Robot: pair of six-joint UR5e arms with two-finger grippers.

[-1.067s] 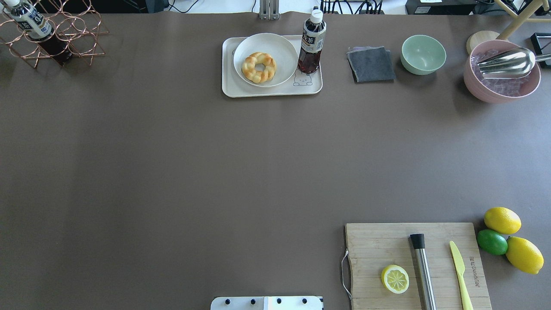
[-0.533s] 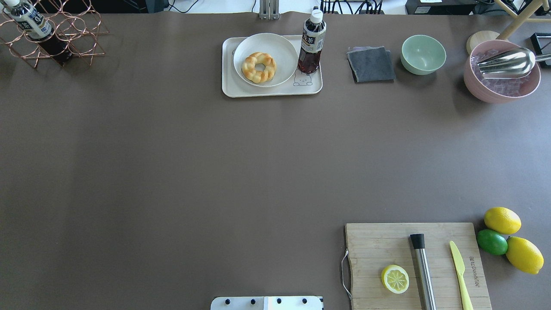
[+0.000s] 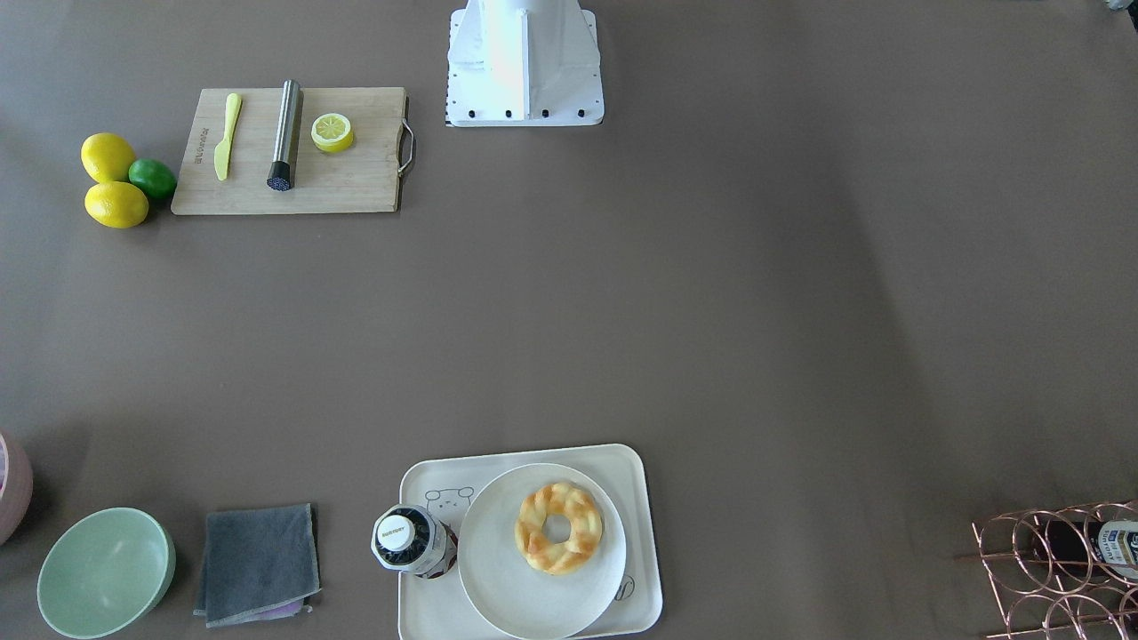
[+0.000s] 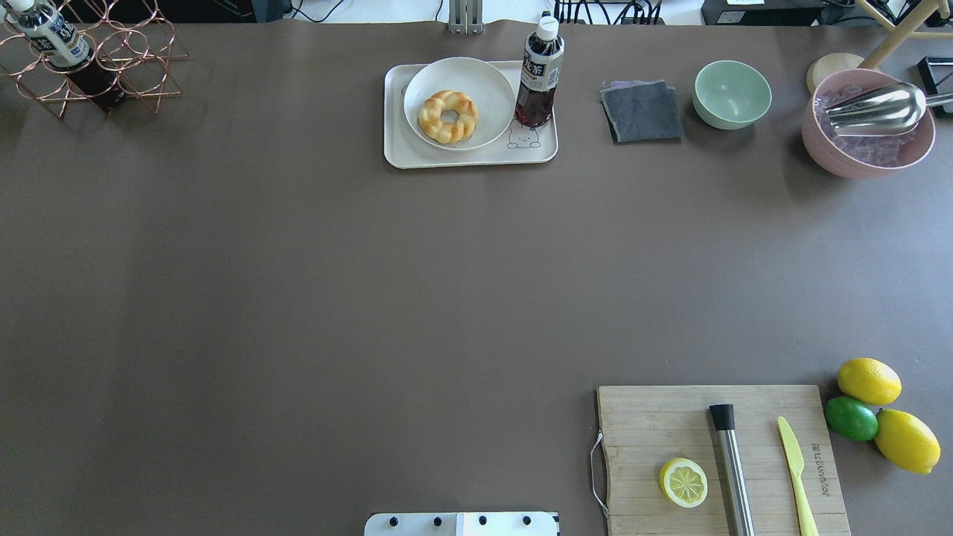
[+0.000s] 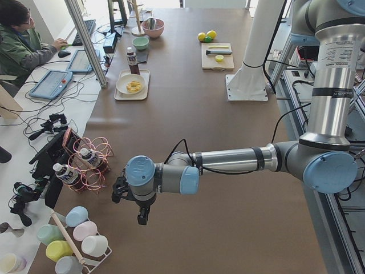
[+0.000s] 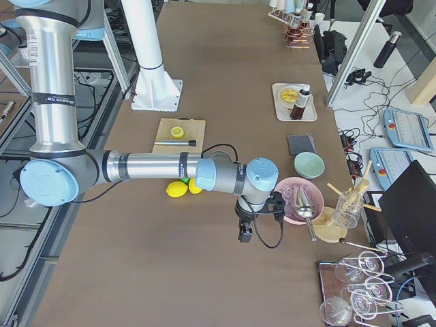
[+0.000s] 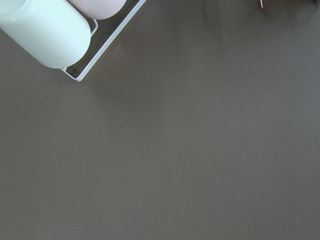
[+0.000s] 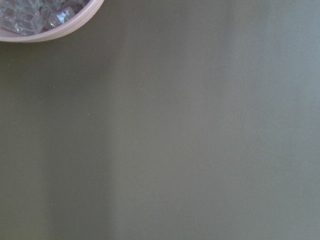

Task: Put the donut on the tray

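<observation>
One golden braided ring donut (image 4: 447, 116) lies on one round off-white plate (image 4: 488, 85) atop one cream rectangular tray (image 4: 461, 158), upper centre of the overhead view, beside one dark-filled bottle (image 4: 540, 74) with an unreadable label. Whether the left gripper (image 5: 141, 218) and right gripper (image 6: 244, 236) are spread or pressed together cannot be told.

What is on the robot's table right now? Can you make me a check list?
Surface: brown table, no spills seen.
Job's things: donut lies on a round plate, which sits on the tray.
Clutter: tea bottle standing on the tray; grey cloth; green bowl; pink bowl of ice with a scoop; cutting board with lemon half, knife, metal stick; lemons and lime; wire rack.
Grippers: left gripper and right gripper hang at the table's ends, far from the tray; open or shut cannot be told.
Cables: black cable loops by the left wrist.
Surroundings: person at a desk, mugs, glasses.
</observation>
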